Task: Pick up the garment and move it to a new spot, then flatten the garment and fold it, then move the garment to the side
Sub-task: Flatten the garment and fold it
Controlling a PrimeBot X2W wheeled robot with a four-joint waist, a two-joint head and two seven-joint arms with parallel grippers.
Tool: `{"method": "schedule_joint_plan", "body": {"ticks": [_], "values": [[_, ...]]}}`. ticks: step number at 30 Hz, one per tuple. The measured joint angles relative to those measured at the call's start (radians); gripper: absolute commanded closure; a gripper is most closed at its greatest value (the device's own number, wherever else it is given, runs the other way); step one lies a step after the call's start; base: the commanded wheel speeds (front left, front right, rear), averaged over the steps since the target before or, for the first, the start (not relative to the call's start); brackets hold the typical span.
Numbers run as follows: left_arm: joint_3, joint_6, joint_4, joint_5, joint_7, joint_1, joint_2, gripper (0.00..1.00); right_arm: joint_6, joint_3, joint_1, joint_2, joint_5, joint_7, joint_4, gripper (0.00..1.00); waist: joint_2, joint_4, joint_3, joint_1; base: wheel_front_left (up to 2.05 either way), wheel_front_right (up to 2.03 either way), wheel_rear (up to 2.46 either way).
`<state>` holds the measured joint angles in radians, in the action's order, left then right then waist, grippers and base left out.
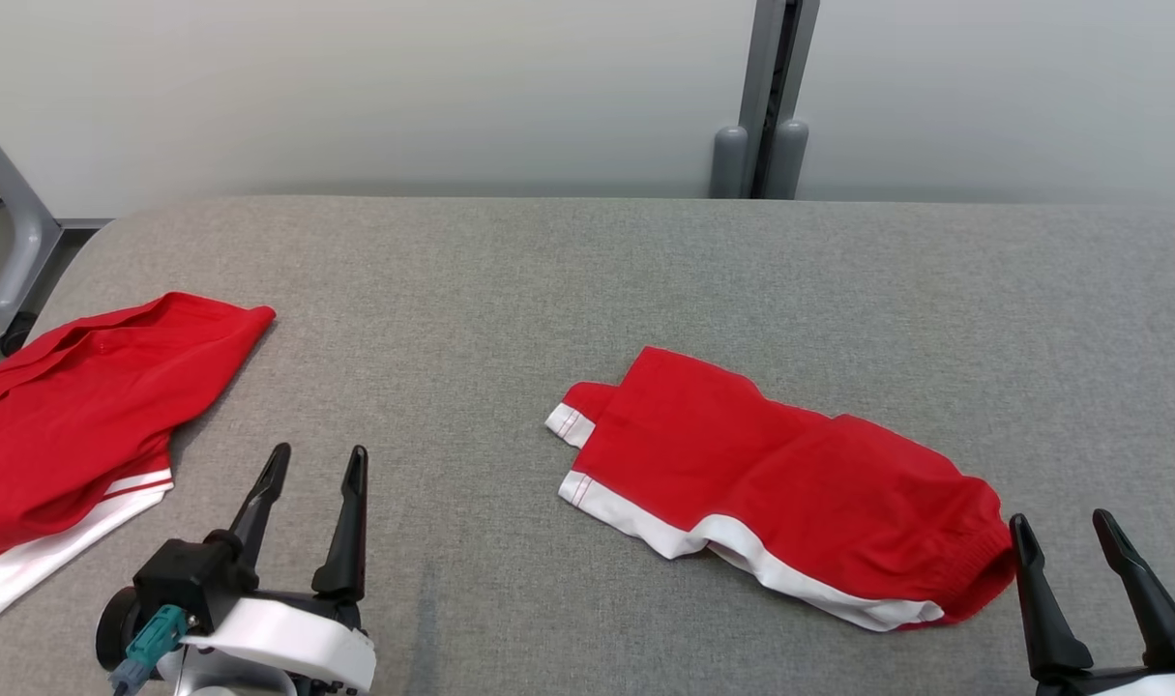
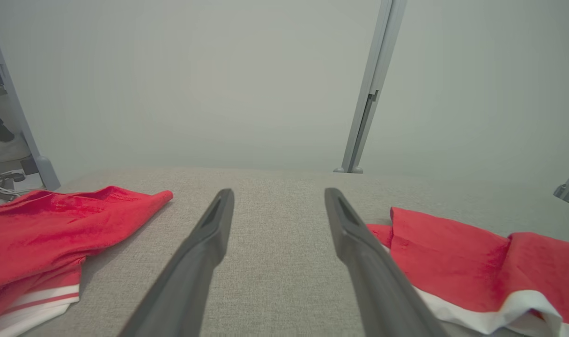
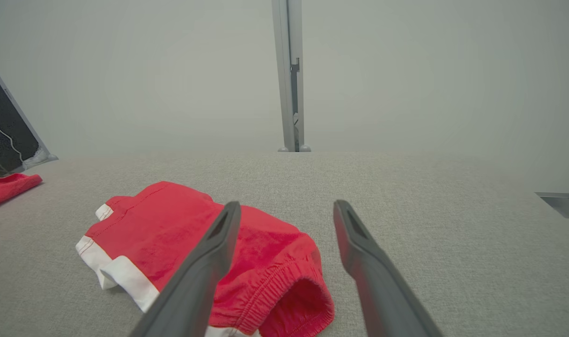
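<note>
The shorts point(image 1: 771, 474) lie folded on the grey bench point(image 1: 548, 280), a little right of the middle, red with a white hem point(image 1: 645, 522) along the near edge. The elastic waistband point(image 3: 284, 285) is at their right end. The right tool point(image 1: 1059, 520) sits just beside that end, released and gripping nothing. Whether its nearer finger brushes the cloth I cannot tell. The left tool point(image 1: 318, 451) is well apart on the left, spread wide and empty. It sits near a second red garment point(image 1: 74, 416) that lies loosely over the bench's left edge.

The shorts look light and thin, with a slight sheen, so I'd expect them to be limp and a bit slippery. If they are lifted from one point they will sag, and the fold will probably fall open. The gathered waistband is the thickest, firmest part, and it is the best place to pinch, deep enough to catch every layer. The hemmed leg end on the far left would suit the other tool if both ends are lifted together. The main risks are a shallow nip that takes only the top layer, or fingers that snag the bench's woven cover.
</note>
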<state>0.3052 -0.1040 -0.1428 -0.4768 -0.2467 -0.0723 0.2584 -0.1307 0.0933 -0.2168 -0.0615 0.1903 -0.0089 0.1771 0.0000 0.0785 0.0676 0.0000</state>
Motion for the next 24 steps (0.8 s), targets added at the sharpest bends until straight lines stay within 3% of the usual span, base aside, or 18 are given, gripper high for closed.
{"method": "schedule_joint_plan", "body": {"ticks": [16, 24], "values": [[0.012, -0.012, 0.035, -0.001, 0.019, 0.006, 0.013, 0.0, 0.0, -0.004, 0.027, 0.012, 0.016, 0.002, -0.001, 0.0, 0.0, -0.007, 0.023, 0.0, 0.0, 0.0, 0.0], [0.03, -0.002, 0.036, 0.001, 0.018, -0.038, 0.007, 0.0, 0.0, -0.009, 0.105, -0.074, 0.053, 0.046, -0.17, 0.0, 0.0, 0.005, 0.073, 0.0, 0.0, 0.0, 0.0]]}}
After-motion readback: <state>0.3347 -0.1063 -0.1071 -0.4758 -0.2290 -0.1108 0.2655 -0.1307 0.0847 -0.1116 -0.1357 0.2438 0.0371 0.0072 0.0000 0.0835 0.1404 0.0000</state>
